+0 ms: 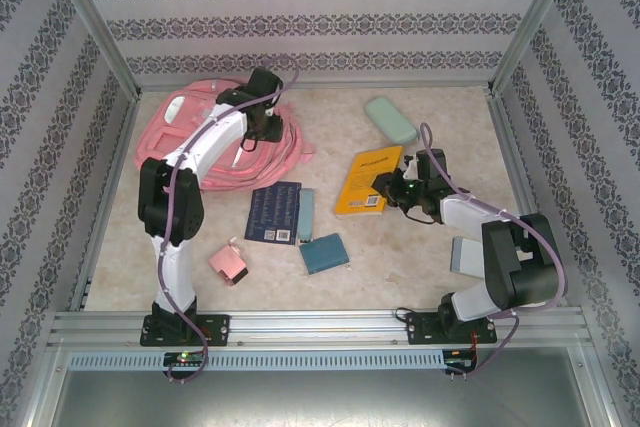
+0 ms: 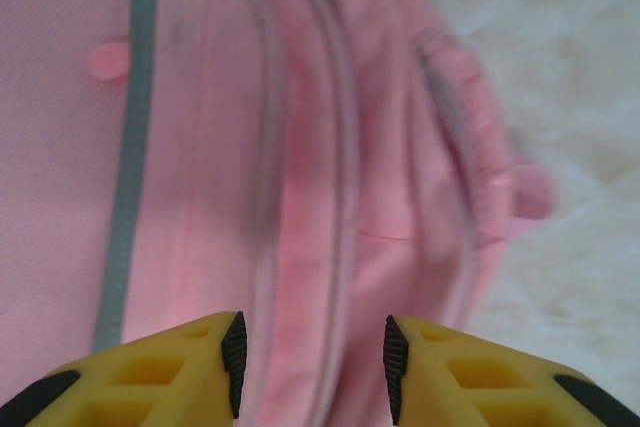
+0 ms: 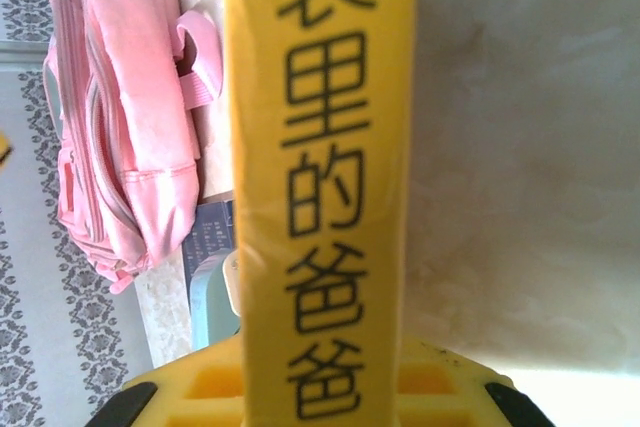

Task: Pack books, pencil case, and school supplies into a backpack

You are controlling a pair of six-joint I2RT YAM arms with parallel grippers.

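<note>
The pink backpack (image 1: 215, 137) lies at the back left, and its zip seams run up the left wrist view (image 2: 300, 147). My left gripper (image 1: 262, 127) (image 2: 312, 367) hovers just over it, open, pink fabric showing in the gap. A yellow-orange book (image 1: 368, 179) with black characters (image 3: 320, 147) sits between the fingers of my right gripper (image 1: 385, 190) (image 3: 318, 387), which is shut on its edge. A navy book (image 1: 274, 213) lies mid-table, beside a light-teal bar (image 1: 306, 214). The mint pencil case (image 1: 390, 119) rests at the back right.
A dark-teal block (image 1: 324, 254) and a pink boxy piece (image 1: 229, 264) lie toward the front. A pale grey-blue rectangle (image 1: 468, 255) sits partly under the right arm. Patterned walls and metal rails enclose the table.
</note>
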